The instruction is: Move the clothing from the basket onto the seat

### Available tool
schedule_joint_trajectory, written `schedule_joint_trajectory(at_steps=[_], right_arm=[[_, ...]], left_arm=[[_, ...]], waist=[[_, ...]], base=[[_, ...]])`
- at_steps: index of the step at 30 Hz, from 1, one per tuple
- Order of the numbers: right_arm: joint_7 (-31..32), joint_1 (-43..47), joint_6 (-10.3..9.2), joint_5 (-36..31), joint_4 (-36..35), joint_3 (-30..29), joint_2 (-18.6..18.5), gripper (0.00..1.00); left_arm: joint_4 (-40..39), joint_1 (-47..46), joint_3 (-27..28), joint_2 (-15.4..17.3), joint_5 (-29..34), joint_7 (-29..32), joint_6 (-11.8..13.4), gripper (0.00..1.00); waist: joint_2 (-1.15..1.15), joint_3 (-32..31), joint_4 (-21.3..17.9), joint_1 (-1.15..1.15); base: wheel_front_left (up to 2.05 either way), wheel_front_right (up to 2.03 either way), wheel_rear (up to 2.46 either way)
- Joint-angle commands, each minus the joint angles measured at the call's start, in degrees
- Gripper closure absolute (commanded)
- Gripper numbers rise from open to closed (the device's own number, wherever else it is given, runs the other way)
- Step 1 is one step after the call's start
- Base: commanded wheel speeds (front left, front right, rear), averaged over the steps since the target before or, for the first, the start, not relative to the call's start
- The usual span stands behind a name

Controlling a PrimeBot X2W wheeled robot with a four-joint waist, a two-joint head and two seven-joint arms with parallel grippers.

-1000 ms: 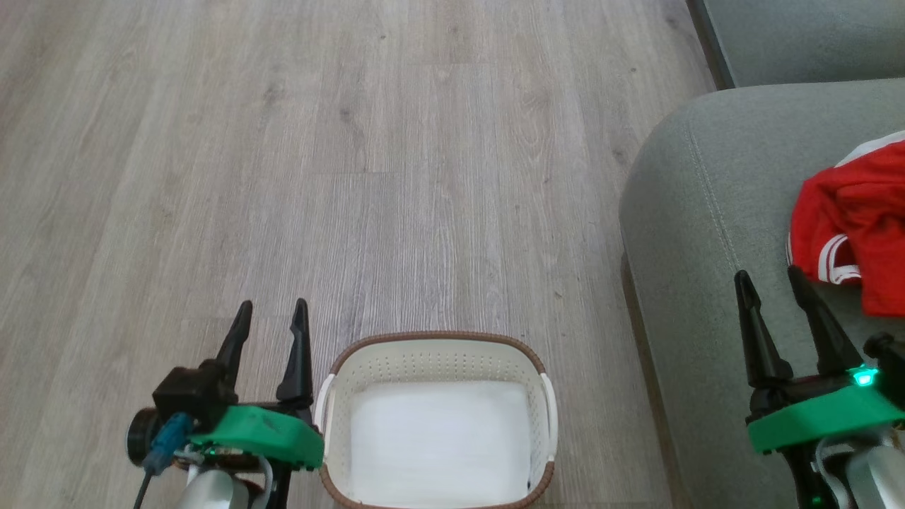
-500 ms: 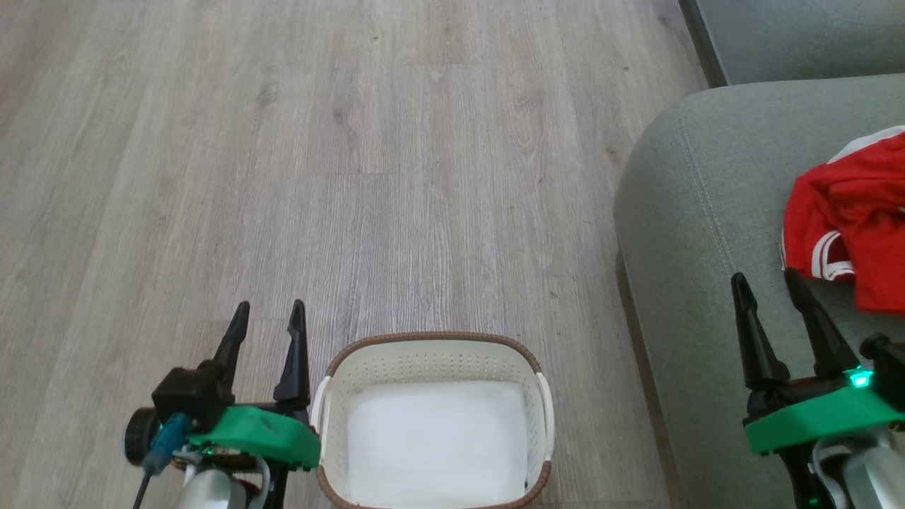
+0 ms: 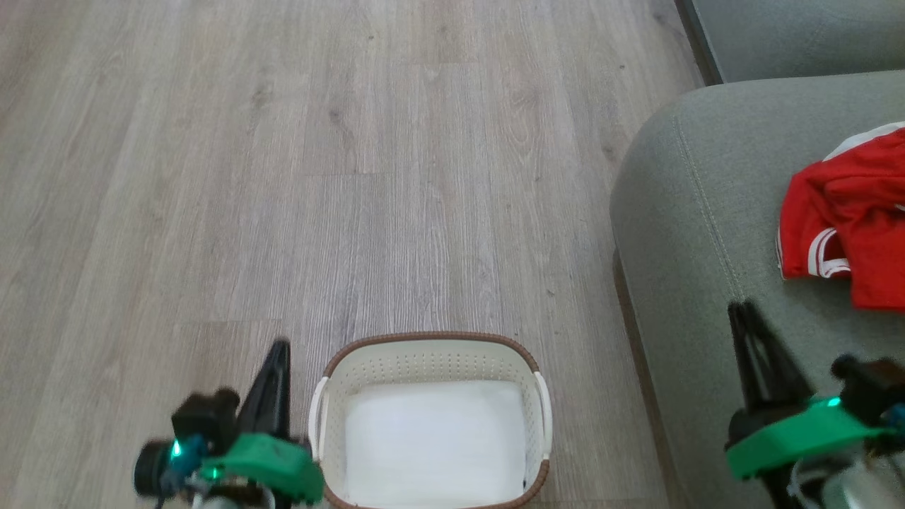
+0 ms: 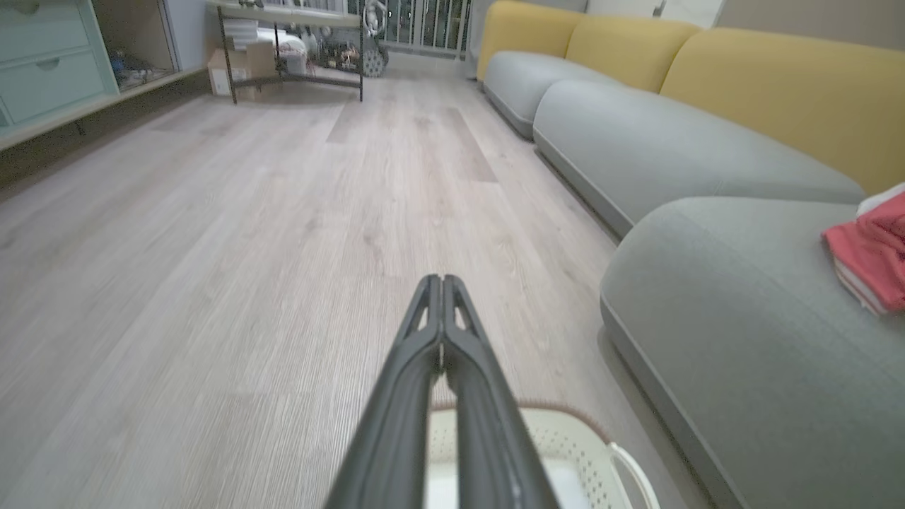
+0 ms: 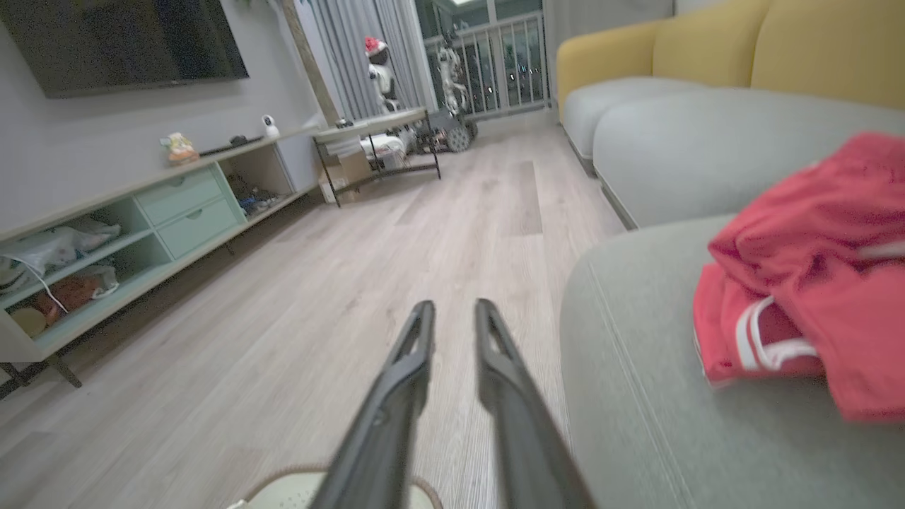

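Arms drop back, left gripper (image 4: 442, 280) pressed shut, right gripper (image 5: 453, 308) barely apart; basket (image 3: 431, 336) empty, clothes (image 3: 848, 226) on the sofa (image 3: 693, 212), I'd say done.

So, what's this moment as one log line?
basket empty | clothing on seat | left gripper shut, empty | right gripper narrowly open, empty

Light even, fairly bright; shadows faint. Head view: left pincer (image 3: 279, 348) at 8 o'clock and right pincer (image 3: 740, 309) at 4 o'clock motion-blurred; basket (image 3: 431, 335) bottom blown out white. Wrist views: edges bowed, clothing (image 5: 799, 233) at 3 o'clock smeared.
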Motion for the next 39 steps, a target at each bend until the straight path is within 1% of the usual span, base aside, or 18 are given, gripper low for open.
schedule_joint_trajectory(at_steps=[1,32,39], right_arm=[[0.0,0.0,0.0,0.2,0.0,0.0,0.0,1.0],[4.7,-1.9,0.0,16.0,1.6,-2.7,2.7,1.0],[6.0,-2.4,0.0,20.2,2.1,-3.4,3.4,1.0]], left_arm=[[0.0,0.0,0.1,0.0,-0.2,0.1,0.0,1.0],[-0.5,-1.3,4.1,-0.1,-19.4,5.0,-1.8,1.0],[-0.6,-1.7,5.2,-0.1,-24.5,6.3,-2.3,1.0]], waist=[[0.0,0.0,0.0,0.0],[0.0,0.0,0.0,0.0],[0.0,0.0,0.0,0.0]], base=[[0.0,0.0,0.0],[0.0,0.0,0.0],[0.0,0.0,0.0]])
